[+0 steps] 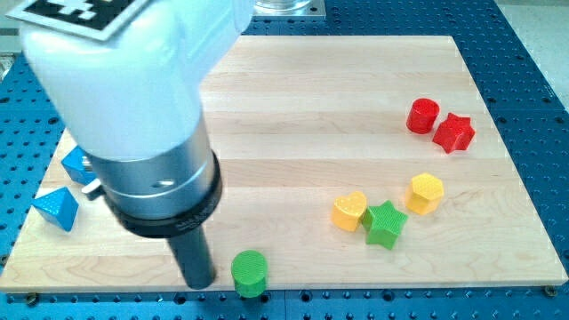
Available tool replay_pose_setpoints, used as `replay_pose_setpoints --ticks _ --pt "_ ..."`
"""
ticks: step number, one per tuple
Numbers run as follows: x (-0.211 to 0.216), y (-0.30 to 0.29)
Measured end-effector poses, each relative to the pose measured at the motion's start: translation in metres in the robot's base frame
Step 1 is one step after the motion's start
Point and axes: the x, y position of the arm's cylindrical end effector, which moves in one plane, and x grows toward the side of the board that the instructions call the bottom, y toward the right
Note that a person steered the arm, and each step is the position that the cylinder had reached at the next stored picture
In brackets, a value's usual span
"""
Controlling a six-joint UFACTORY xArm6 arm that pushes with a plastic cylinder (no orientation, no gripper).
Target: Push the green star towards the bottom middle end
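Observation:
The green star point(386, 224) lies on the wooden board point(356, 98) at the lower right of centre. It touches a yellow heart point(349, 212) on its left, and a yellow hexagon point(426, 193) sits just up and right of it. My tip point(197, 283) rests near the board's bottom edge, far to the left of the star. A green cylinder point(250, 272) stands just right of my tip, between it and the star.
A red cylinder point(423, 116) and a red star point(454, 132) sit at the right. Two blue blocks point(56, 210) point(77, 164) lie at the left edge, partly hidden by the arm's body point(133, 98). The board ends close below my tip.

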Motion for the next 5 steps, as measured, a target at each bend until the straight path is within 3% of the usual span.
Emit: replay_pose_setpoints --ticks 1,2,4,5 --pt "0.000 0.094" --pt "-0.056 0.123" --pt "-0.001 0.170" --pt "-0.011 0.276"
